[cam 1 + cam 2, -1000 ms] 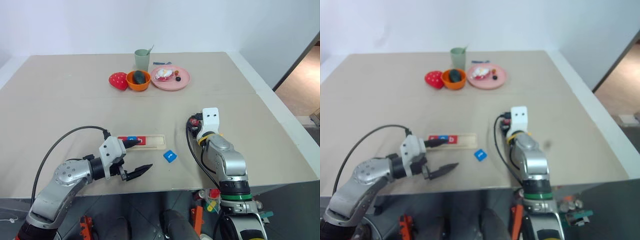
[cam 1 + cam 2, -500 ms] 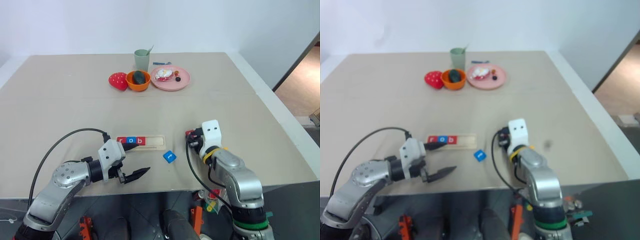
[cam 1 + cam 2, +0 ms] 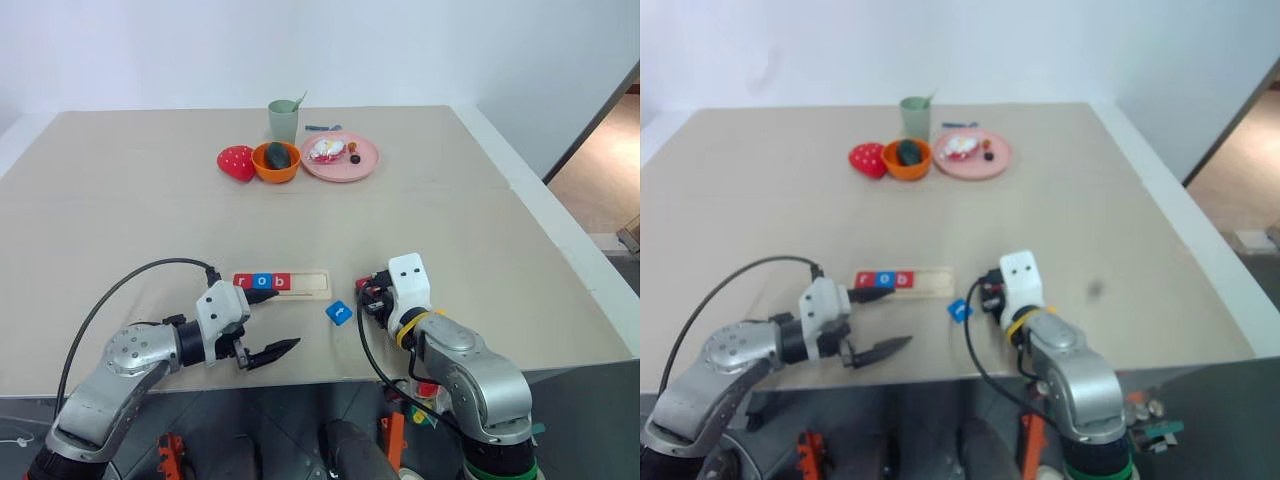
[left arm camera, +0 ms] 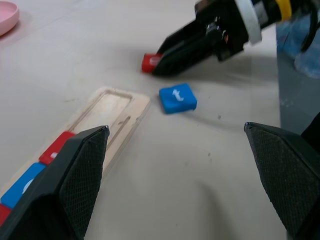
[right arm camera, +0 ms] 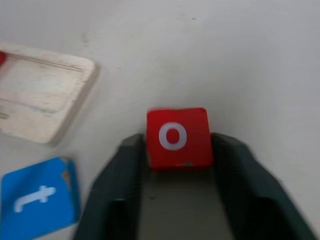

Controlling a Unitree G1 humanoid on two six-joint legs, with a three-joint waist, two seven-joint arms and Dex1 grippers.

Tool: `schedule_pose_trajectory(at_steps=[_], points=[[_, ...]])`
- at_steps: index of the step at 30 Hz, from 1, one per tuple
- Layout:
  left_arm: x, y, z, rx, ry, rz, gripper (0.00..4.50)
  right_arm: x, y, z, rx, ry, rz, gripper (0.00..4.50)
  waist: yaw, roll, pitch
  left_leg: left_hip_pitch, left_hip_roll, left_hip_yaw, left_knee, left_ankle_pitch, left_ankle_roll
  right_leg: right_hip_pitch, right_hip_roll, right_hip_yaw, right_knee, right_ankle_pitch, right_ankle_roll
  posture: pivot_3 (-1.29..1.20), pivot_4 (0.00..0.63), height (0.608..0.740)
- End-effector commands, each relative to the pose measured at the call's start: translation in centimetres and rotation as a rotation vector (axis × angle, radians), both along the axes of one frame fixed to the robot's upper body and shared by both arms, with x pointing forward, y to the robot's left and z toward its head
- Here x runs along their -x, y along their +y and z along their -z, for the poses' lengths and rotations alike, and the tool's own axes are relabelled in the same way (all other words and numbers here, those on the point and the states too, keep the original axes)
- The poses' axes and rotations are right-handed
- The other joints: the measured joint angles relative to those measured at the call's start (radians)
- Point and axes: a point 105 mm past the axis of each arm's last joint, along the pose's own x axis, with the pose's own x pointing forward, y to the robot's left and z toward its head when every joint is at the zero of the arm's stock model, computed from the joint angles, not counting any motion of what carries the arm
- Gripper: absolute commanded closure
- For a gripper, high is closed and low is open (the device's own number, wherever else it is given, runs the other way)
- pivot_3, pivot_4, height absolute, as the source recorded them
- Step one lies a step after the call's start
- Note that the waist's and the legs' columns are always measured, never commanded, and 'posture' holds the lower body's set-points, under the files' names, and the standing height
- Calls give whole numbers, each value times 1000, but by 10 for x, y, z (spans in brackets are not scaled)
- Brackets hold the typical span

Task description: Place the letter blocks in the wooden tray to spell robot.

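The wooden tray lies near the front edge of the beige table, between the two arms. Three letter blocks sit in its left part, side by side: a red r, a blue o and a red b. The right part of the tray is bare wood.

The blue t block lies flat on the table, just beside the right end of the tray and a little toward the front edge, not touching it. The red o block is on the table to the right of the tray, near the blue t block. It sits between the tips of the right gripper, with one black finger on each side. The fingers seem to touch its two sides, but I cannot tell if they really pinch it or only stand beside it.

The left gripper hangs low over the table in front of the left end of the tray. Its two black fingers are spread wide, and there is nothing between them.

At the far side of the table stand a red strawberry toy, an orange bowl, a green cup and a pink plate, all well apart from the tray.
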Motion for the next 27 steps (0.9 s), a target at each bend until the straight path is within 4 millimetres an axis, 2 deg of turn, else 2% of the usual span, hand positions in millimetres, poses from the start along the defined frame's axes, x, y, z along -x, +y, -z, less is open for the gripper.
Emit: schedule_pose_trajectory(at_steps=[1,4,7,10,12,15,19,23,27], points=[[1,-3,-9,21,-33,15,0,-1,-3,-15,-18,-32,-33,1006,0,0,0,0,0,0,0,0,0,0,0,0,0,0,0,0,150,740],[2,-5,-9,29,-27,27,0,-6,-10,-38,-20,-64,-98,14,0,1,1,-1,-1,1,1,0,0,0,-1,1,0,0,0,0,150,740],[6,-11,-9,34,-19,66,0,-15,-18,-58,-22,-70,-190,14,0,1,1,-1,-2,2,1,0,0,0,-2,2,-1,1,2,0,150,740],[11,-18,-13,64,14,123,0,-32,-28,-78,37,-110,-340,14,1,1,1,-2,-2,3,1,0,0,0,-2,2,-2,1,2,0,150,740],[14,-20,-9,65,55,162,0,-37,-31,-71,142,-70,-520,14,1,1,1,-2,-2,2,0,0,1,0,-2,2,-2,1,3,0,150,740],[16,-19,-3,42,61,201,0,-34,-30,-56,235,-43,-805,14,0,1,2,-1,-2,3,-1,-2,3,0,-1,2,-2,0,5,0,150,740],[-3,-13,-14,111,-38,105,0,-44,-34,-38,292,10,-1052,14,-4,3,3,0,0,3,-1,-4,8,0,1,2,-2,0,4,0,150,740],[-3,-13,-9,132,-75,69,0,-62,-35,-36,354,-18,-1110,14,-3,4,5,-1,-1,3,0,-4,8,0,0,3,-2,1,5,0,150,740],[0,-14,-2,114,-73,58,0,-68,-35,-37,348,-18,-1140,14,1,4,5,-1,-1,3,0,-4,8,0,-2,3,-2,0,5,0,150,740]])
